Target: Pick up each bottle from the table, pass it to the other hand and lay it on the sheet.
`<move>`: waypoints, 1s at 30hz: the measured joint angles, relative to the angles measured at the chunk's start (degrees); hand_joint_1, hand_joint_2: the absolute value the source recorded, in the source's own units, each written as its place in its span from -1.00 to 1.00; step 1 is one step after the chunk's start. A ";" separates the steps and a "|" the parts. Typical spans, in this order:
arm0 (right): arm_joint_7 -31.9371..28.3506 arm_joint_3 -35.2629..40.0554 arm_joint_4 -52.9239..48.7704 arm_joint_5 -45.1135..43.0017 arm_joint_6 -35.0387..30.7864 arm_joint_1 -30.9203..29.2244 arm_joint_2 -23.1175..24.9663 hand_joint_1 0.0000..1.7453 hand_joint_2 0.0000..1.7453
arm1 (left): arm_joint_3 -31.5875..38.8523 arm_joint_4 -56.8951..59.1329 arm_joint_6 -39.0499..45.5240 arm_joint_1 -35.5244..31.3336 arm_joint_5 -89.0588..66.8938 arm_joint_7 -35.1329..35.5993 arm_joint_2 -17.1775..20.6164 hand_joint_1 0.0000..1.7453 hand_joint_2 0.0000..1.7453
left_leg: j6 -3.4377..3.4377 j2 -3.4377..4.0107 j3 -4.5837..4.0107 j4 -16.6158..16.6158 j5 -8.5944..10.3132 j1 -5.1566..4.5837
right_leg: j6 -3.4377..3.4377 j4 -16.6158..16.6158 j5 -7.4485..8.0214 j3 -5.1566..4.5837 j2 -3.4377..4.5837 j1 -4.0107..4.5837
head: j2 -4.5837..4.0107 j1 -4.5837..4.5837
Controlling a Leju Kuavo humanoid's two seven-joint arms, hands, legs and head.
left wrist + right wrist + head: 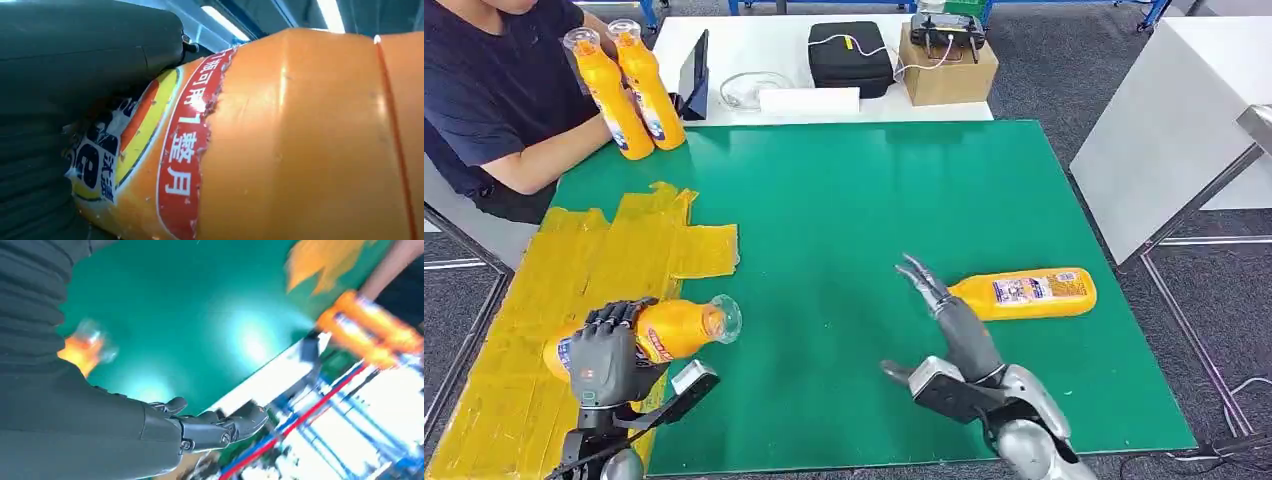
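My left hand [607,352] grips an orange bottle [676,329] by its body, held sideways over the near edge of the yellow sheet [594,262], clear cap toward the middle of the table. Up close the left wrist view has this bottle [300,145] with its red and yellow label beside my dark fingers [75,55]. A second orange bottle [1024,293] lies on its side on the green mat at the right. My right hand [944,320] is open, fingers spread, its fingertips near that bottle's cap end. The right wrist view has the right hand [210,427] empty above the mat.
A person sits at the far left and holds two upright orange bottles [629,85] on the mat's corner. Behind the green mat [854,220] a white table carries a black case [849,55], a cardboard box [946,68] and a tablet [694,72]. Another white table [1164,140] stands at the right.
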 measured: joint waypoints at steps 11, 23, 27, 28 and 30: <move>3.15 -6.74 1.02 -0.08 7.51 -2.57 -7.71 -1.00 1.00 | -0.89 14.54 -2.36 -4.04 -6.22 2.95 4.13 -1.00 1.00 | 0.09 -0.10 -0.02 0.00 0.06 -0.09 | 0.01 -0.02 0.00 0.04 -0.14 -0.12 | 0.00 -0.02; 7.15 -7.50 4.00 -5.44 18.71 -6.09 -25.93 -1.00 1.00 | -4.18 26.62 -4.64 -11.92 -5.94 5.20 7.43 -1.00 1.00 | 0.27 -0.45 0.18 0.00 0.20 -0.32 | 0.06 0.03 0.03 0.38 -0.58 -0.29 | 0.00 -0.04; 7.32 -7.48 4.09 -5.44 18.71 -6.12 -27.11 -1.00 1.00 | -4.53 27.40 -4.66 -12.47 -5.94 5.20 7.56 -1.00 1.00 | 0.27 -0.46 0.19 -0.01 0.23 -0.32 | 0.06 0.05 0.03 0.42 -0.61 -0.29 | 0.00 -0.04; 7.32 -7.48 4.11 -5.44 18.71 -6.12 -27.28 -1.00 1.00 | -4.57 27.55 -4.66 -12.54 -5.94 5.20 7.61 -1.00 1.00 | 0.27 -0.46 0.20 -0.01 0.24 -0.32 | 0.06 0.05 0.03 0.43 -0.61 -0.29 | 0.00 -0.04; 7.32 -7.48 4.11 -5.44 18.71 -6.12 -27.57 -1.00 1.00 | -4.66 27.67 -4.66 -12.63 -5.94 5.20 7.63 -1.00 1.00 | 0.28 -0.46 0.21 -0.01 0.26 -0.32 | 0.06 0.05 0.03 0.44 -0.61 -0.29 | 0.00 -0.02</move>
